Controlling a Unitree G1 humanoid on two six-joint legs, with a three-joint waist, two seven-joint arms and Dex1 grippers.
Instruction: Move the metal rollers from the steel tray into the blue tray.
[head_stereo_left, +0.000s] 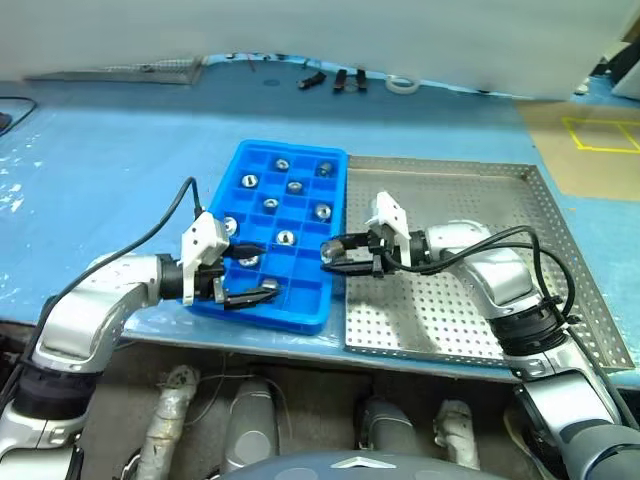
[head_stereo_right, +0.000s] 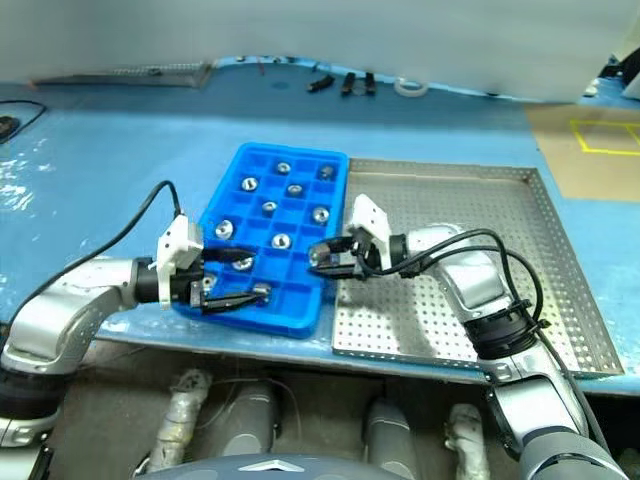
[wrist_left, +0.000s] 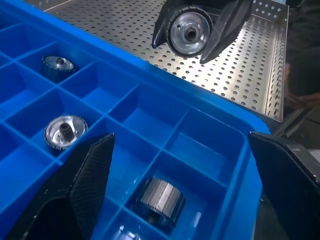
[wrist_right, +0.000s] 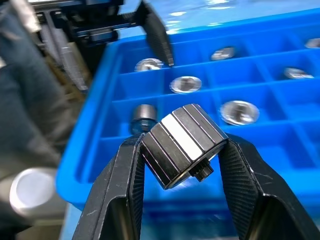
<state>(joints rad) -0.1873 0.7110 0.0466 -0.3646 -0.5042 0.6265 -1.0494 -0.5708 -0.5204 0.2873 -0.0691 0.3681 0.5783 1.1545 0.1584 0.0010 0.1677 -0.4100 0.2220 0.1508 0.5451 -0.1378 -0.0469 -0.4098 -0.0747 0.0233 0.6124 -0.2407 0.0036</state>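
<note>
The blue tray (head_stereo_left: 264, 316) lies left of the steel tray (head_stereo_left: 470, 190), their sides touching. Several metal rollers (head_stereo_left: 283, 165) sit in its compartments, one to a cell (wrist_left: 65, 132). My right gripper (head_stereo_left: 328, 251) points left over the blue tray's right rim and is shut on one metal roller (wrist_right: 182, 142), held across its ribbed side. That roller's round face (wrist_left: 189, 31) shows in the left wrist view. My left gripper (head_stereo_left: 265, 270) is open over the tray's near left cells, with nothing between its fingers (wrist_left: 92, 172).
A white tape ring (head_stereo_left: 403, 84) and small black parts (head_stereo_left: 340, 80) lie at the back of the blue table. A wire mesh tray (head_stereo_left: 150, 70) is at the back left. Both trays sit close to the table's front edge.
</note>
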